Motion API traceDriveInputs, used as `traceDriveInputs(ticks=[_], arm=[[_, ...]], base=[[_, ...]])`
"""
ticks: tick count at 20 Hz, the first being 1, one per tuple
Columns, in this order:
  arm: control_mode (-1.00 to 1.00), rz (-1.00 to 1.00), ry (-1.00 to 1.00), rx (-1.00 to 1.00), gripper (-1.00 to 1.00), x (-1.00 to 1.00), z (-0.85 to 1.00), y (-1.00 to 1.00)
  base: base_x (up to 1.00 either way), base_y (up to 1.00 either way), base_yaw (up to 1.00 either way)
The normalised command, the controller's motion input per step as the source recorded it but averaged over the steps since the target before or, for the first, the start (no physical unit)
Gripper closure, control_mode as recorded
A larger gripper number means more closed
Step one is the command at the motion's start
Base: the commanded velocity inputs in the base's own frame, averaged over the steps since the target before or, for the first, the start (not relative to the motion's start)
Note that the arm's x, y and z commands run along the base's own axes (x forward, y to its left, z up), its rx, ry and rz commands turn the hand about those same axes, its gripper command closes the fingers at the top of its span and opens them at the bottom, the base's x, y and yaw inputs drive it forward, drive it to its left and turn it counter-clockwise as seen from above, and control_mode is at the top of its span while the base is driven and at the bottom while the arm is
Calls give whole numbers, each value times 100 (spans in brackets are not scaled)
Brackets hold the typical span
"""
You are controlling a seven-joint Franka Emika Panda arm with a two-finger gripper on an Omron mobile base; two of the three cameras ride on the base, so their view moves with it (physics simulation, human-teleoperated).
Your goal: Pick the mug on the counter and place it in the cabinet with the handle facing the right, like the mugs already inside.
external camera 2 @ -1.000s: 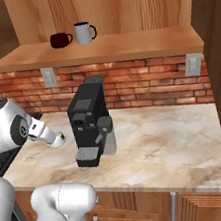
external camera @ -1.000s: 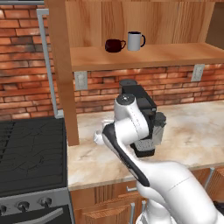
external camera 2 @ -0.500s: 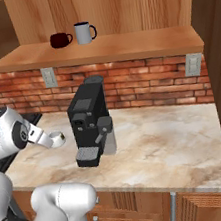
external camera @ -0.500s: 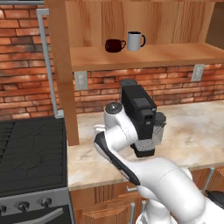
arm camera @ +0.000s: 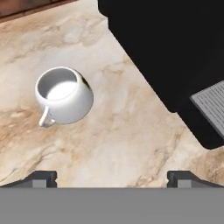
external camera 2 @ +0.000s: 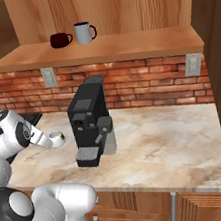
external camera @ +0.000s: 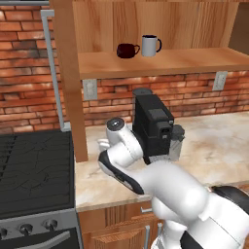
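The squat white mug (arm camera: 64, 96) stands upright on the beige counter (arm camera: 113, 140), its loop handle (arm camera: 45, 119) pointing to the lower left of the hand view. My gripper (arm camera: 113, 177) hangs open above the counter, and the mug lies up and left of the gap between its fingertips (arm camera: 42, 178), untouched. The right base view shows the mug (external camera 2: 58, 138) left of the coffee machine, close by my hand. On the cabinet shelf (external camera 2: 103, 50) stand the dark red mug (external camera 2: 59, 40) and the taller white mug (external camera 2: 83, 33).
A black coffee machine (external camera 2: 88, 121) stands close to the right of the mug, with its drip tray (arm camera: 210, 103) near the gripper. A stove (external camera: 34, 170) lies left of the counter. The cabinet's wooden post (external camera: 70, 82) rises to the left of the mug.
My arm has swung a little to the left and lower over the counter. The mug and the shelf mugs have not moved.
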Motion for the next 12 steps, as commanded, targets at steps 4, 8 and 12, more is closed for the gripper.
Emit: traceDriveInputs(ticks=[4,8,12], arm=[[-100,-8,0,0,-100,26,-19,19],[-100,-6,0,0,-100,18,-16,20],[-100,-4,0,2,-100,24,-17,15]], base=[[0,0,0],[0,0,0],[0,0,0]])
